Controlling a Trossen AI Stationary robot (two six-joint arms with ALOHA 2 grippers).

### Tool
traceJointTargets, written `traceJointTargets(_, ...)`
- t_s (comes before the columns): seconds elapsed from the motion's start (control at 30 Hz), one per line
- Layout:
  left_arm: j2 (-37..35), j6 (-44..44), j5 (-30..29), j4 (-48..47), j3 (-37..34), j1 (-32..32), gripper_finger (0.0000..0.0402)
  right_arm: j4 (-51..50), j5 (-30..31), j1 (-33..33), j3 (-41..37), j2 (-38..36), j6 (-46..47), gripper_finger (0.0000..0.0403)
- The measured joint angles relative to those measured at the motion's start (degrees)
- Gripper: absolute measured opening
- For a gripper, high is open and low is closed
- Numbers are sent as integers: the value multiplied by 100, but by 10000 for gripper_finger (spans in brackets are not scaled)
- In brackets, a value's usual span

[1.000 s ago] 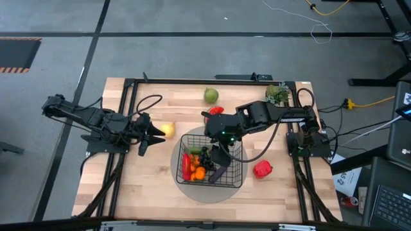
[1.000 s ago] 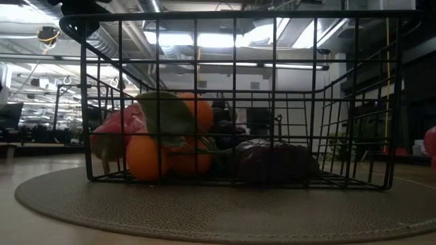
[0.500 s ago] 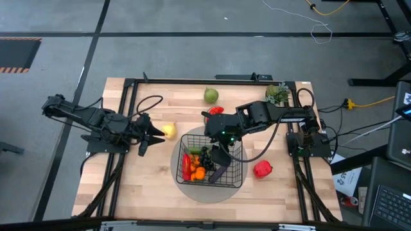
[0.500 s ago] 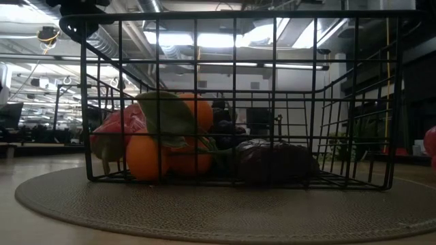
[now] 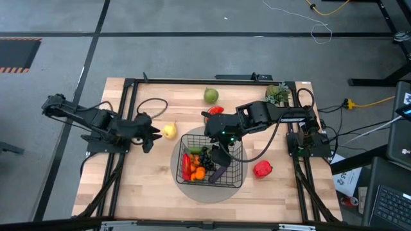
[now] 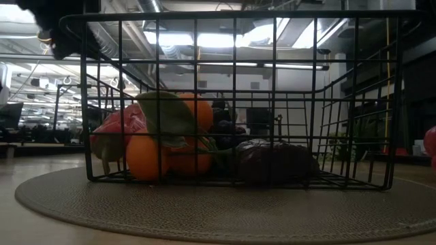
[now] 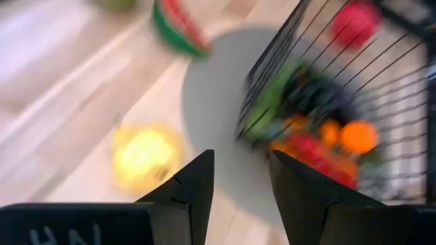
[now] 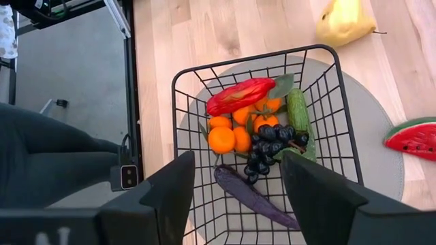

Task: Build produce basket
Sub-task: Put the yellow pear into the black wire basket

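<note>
Above the black wire-mesh basket (image 5: 210, 162) the right gripper (image 5: 219, 154) is hanging, its arm reaching in from the right side of the table (image 5: 154, 192) and bending down over the basket's open top. Its jaws are standing wide and holding nothing; in the right wrist view the basket's load is lying directly between and beyond them: a red chili (image 8: 241, 95), oranges (image 8: 231, 131), dark grapes (image 8: 269, 143), a cucumber (image 8: 298, 116) and a purple eggplant (image 8: 253, 197). The eggplant's long axis is running diagonally across the basket floor, and the chili is lying slantwise over the oranges.

Over at the left side, the left gripper (image 5: 151, 133) is stretching low and nearly level toward the yellow pear (image 5: 169, 131), which is sitting just beyond its fingertips on the wood, apart from them. Its jaws are standing partly open and empty. A watermelon slice (image 8: 413, 137) is lying beside the grey round mat (image 5: 192, 189) under the basket. A green pear (image 5: 210, 95) and a red pepper (image 5: 261, 169) are resting on the table outside the basket. Some lettering is showing on the left gripper in the left wrist view.
</note>
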Motion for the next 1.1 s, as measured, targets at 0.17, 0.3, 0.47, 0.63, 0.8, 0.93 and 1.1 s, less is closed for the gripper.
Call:
traceJointTargets(0.17, 422, -512, 295, -497, 0, 0, 137, 110, 1, -27, 0, 0, -110, 220)
traceJointTargets(0.3, 810, -546, 512, -363, 0, -2, 137, 294, 2, -84, 0, 0, -273, 220)
traceJointTargets(0.47, 1264, -312, 399, 44, -2, 0, 137, 474, -1, -145, 0, 0, -286, 220)
traceJointTargets(0.63, 1568, -211, 570, 294, -2, 185, 137, 472, -2, -153, 0, 0, -284, 220)
traceJointTargets(0.8, 2054, -147, 782, 288, -2, 467, 137, 470, -4, -153, 0, 0, -284, 220)
traceJointTargets(0.93, 2386, -22, 894, 368, -4, 658, 137, 466, -9, -151, 0, 0, -284, 220)
traceJointTargets(1.1, 2762, 3, 922, 298, -7, 939, 137, 449, -9, -151, 0, 0, -284, 220)
